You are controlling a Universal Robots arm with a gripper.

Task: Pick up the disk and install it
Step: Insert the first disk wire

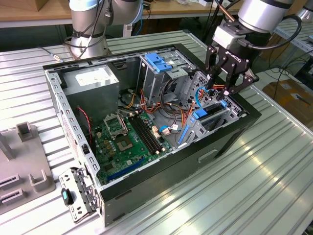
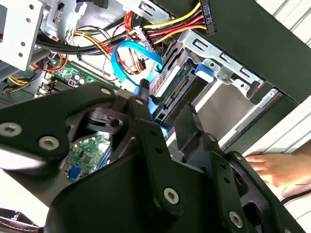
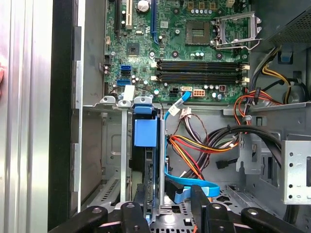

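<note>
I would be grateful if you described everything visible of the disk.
The disk is a flat dark drive in a bright blue plastic carrier with a blue end tab. It stands on edge between the grey metal walls of a drive bay, by the case's side wall at the exterior view's right. The gripper is directly above it. Whether they touch cannot be judged.

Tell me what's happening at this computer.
The robot arm's gripper hangs over the open computer case, right at the drive bay. The disk, in its blue carrier, stands on edge in the bay slot just beneath the gripper. A person's hand rests on the table beside the case.
</note>
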